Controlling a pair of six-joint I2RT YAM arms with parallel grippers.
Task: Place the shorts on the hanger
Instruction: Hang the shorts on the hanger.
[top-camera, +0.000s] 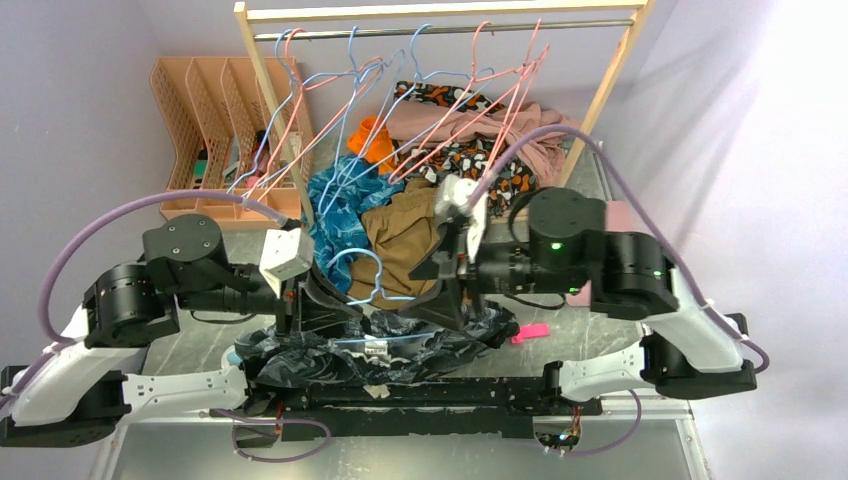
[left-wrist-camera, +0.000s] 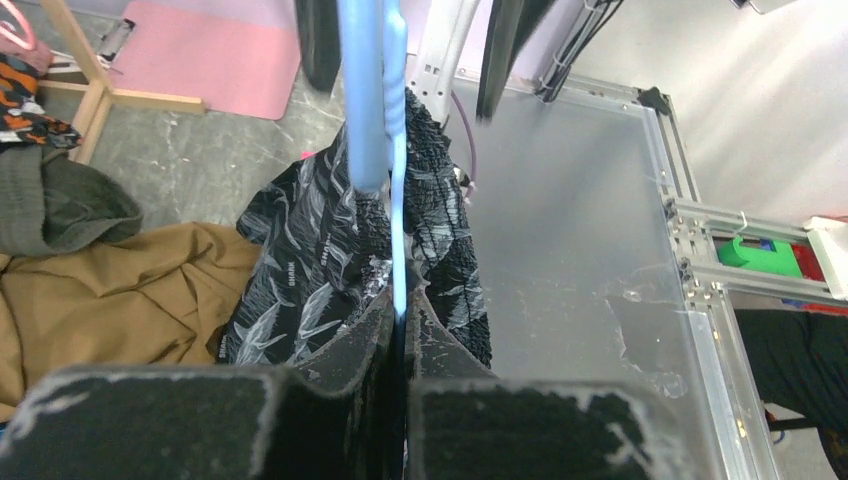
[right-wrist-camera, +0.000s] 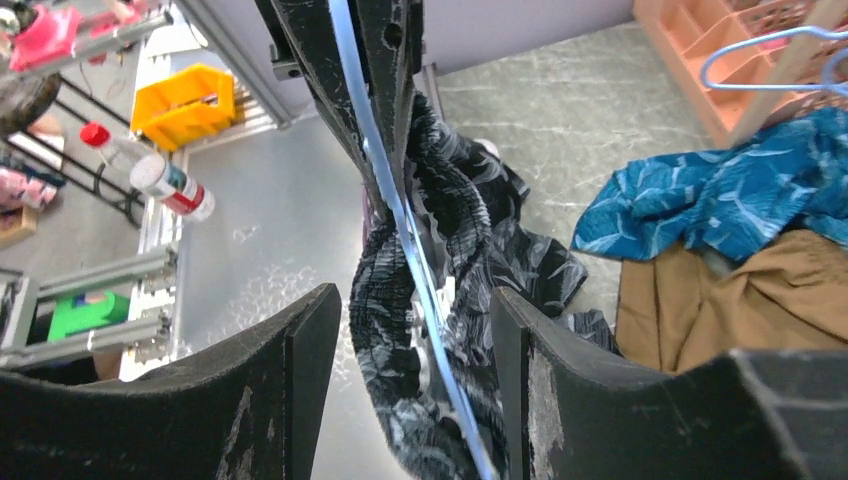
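The dark leaf-print shorts (top-camera: 330, 352) hang in the air between the two arms, with the bottom wire of the light-blue hanger (top-camera: 372, 282) inside their waistband. My left gripper (top-camera: 298, 302) is shut on the hanger's upper arm, near the hook: in the left wrist view the blue hanger (left-wrist-camera: 398, 210) runs straight out of the closed left gripper (left-wrist-camera: 405, 312), with the shorts (left-wrist-camera: 300, 265) hanging beyond. My right gripper (right-wrist-camera: 412, 295) stands open. The hanger's upper wire (right-wrist-camera: 392, 190) passes between its fingers without being squeezed.
Behind stands a wooden rack (top-camera: 262, 90) with several pink and blue hangers. A teal garment (top-camera: 335, 205) and a brown garment (top-camera: 405, 235) lie just past the shorts. A peach file organiser (top-camera: 205, 120) sits back left, a small pink object (top-camera: 530, 332) near the right arm.
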